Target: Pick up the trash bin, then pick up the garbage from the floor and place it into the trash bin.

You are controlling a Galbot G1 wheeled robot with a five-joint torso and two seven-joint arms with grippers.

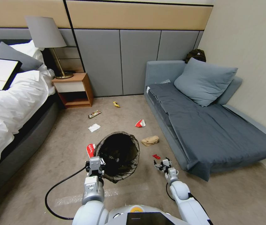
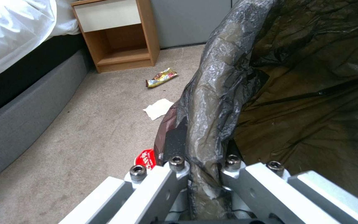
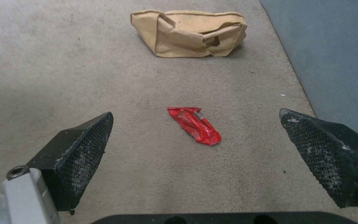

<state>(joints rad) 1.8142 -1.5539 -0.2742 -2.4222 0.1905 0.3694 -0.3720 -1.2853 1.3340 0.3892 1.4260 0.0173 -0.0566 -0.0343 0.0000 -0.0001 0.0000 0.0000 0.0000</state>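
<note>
red wrapper (image 3: 194, 125), tan paper bag (image 3: 189, 33)

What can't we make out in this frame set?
- Trash bin contents: head view, dark liner swallows the inside.
- Red-and-white wrapper: partly behind the bin rim; print unreadable.
- Left gripper fingertips: left wrist view, liner folds cover them.
- Yellow wrapper: head view, too small to identify.

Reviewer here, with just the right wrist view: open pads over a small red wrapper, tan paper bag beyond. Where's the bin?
Observer: The trash bin hangs lifted in the left gripper, which is clamped on its bagged rim.
Operator: Any other litter?
Observer: A white tissue and a brown wrapper lie nearer the nightstand.
Operator: More?
Observer: A yellow wrapper lies near the wall; the right gripper hovers open.
</note>
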